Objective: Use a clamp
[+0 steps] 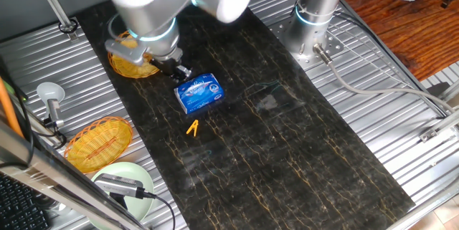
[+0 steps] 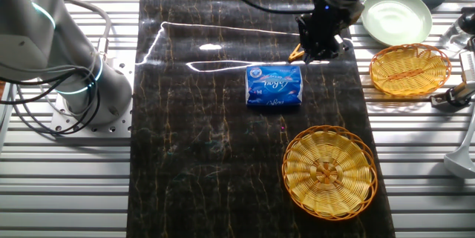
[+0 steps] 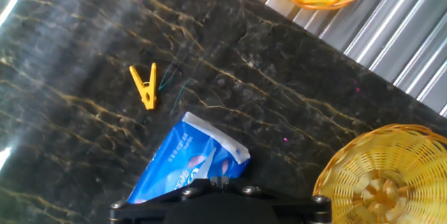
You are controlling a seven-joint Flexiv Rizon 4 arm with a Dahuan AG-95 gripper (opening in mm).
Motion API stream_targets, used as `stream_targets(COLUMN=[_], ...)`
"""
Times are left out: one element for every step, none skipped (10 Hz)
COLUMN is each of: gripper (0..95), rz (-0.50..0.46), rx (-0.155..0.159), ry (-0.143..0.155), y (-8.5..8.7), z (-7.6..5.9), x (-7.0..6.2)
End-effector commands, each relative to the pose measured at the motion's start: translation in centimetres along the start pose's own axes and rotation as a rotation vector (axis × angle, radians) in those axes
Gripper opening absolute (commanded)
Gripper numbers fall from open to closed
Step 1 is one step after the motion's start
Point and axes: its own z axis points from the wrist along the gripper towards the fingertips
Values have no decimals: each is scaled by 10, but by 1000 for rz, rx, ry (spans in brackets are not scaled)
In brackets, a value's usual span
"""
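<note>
Dark marble-patterned tabletop (image 1: 287, 151), ribbed metal surround; arm poised over blue packet, clamp loose on the slab.

Clamp (image 1: 192, 127), small and yellow-orange, lies flat on the marble just beside the blue-and-white packet (image 1: 200, 92), not touching it; hand view shows its two legs splayed, clear of the packet's corner. Gripper (image 1: 181, 72) hangs at the packet's other end, well off the clamp; the black underside of the hand shows in the hand view, and the jaws stand together. Nothing visibly gripped. Two woven yellow baskets nearby: one (image 2: 329, 170) on the slab, the other at the edge. Pale green plate (image 2: 397, 17) sits beyond.
</note>
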Motion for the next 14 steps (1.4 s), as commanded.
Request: stream_targets(gripper=[0, 0, 0, 0, 0, 0, 0, 190, 190, 380, 380, 380, 380, 380], rz=[-73, -68, -59, -55, -67, -83, -100, -100, -114, -140, -165, -183, -201, -207], rx=[12, 18, 24, 31, 36, 36, 34, 32, 18, -7, -26, -23, -21, -18], ry=[-47, -39, -35, -30, -30, -37, -32, -30, -42, -62, -80, -80, -81, -76], y=[7, 18, 31, 45, 52, 59, 69, 71, 74, 75, 76, 79, 84, 89], z=[0, 1, 3, 4, 7, 11, 18, 22, 33, 43, 50, 55, 62, 69], x=[-8, -19, -29, -40, -49, -59, -72, -76, -80, -82, -83, -83, -84, -84])
